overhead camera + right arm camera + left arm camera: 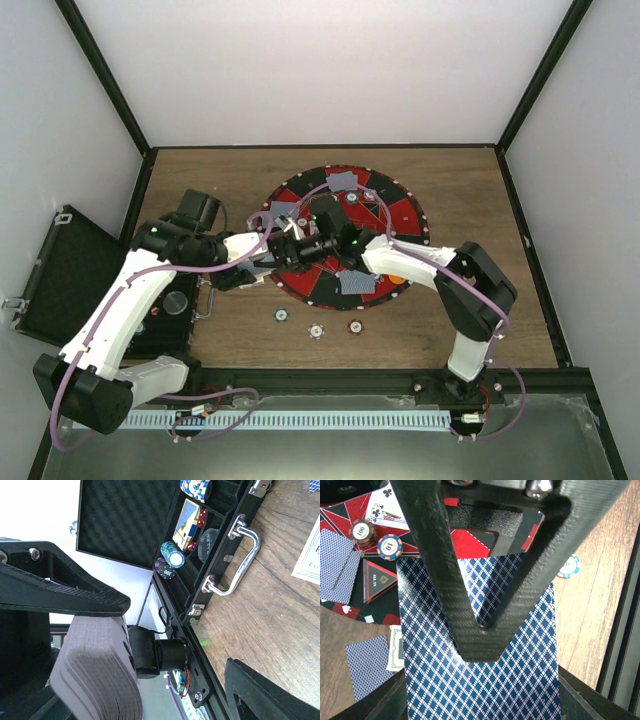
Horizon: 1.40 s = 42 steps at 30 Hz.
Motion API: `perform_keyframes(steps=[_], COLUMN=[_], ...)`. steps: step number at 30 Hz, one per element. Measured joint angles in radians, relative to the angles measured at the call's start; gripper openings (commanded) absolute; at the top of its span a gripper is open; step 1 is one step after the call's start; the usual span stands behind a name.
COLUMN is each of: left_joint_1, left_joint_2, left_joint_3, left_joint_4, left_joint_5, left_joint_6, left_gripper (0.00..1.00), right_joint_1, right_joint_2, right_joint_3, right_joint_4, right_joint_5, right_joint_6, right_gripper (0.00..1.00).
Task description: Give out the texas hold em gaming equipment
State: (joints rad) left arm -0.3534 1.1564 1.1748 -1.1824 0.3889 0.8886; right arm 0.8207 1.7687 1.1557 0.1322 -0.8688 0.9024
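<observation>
Left gripper [480,640] pinching deck [485,690], blue diamond-patterned backs

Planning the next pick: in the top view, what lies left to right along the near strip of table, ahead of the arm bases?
First the case → teal chip → white chip → dark red chip.
</observation>
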Motion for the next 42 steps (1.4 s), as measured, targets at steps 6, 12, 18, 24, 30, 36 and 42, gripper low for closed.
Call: perform_keyframes(steps=[6,12,18,24,30,36,42], left_joint_1=[-0.001,-0.001,-0.001,-0.001,-0.001,-0.001,-0.001], left_joint_2=[0.004,0.005,0.005,0.005,0.005,0.005,0.005], left_joint_3=[0.0,0.0,0.0,0.0,0.0,-0.001,-0.001], left_joint_4=[0.002,0.0,-0.002,-0.006,-0.007,-0.008,-0.006], left_joint_5=[-0.003,-0.01,-0.011,-0.014,-0.021,-0.022,-0.019], left_joint_6=[0.0,0.0,0.0,0.001,0.001,0.001,0.002], left_gripper=[0.05,0.05,0.06,0.05,0.05,0.05,0.05], right_joint_1=[-0.029,-0.051,-0.054,-0.058,-0.075,-0.093,-0.157], right_joint_2=[-0.004,-0.035,-0.051,-0.078,-0.109,-0.131,-0.15], right_joint_3=[-0.017,-0.034,-0.034,-0.033,-0.033,-0.033,-0.033], right_joint_4=[0.016,0.015,-0.012,-0.049,-0.086,-0.125,-0.239], right_joint_5=[-0.024,-0.034,-0.029,-0.017,-0.009,-0.001,0.029], right_joint_6=[-0.005,-0.019,-0.031,-0.052,-0.079,-0.105,-0.168], right_gripper=[0.59,0.42,0.42,0.18,0.03,0.01,0.01])
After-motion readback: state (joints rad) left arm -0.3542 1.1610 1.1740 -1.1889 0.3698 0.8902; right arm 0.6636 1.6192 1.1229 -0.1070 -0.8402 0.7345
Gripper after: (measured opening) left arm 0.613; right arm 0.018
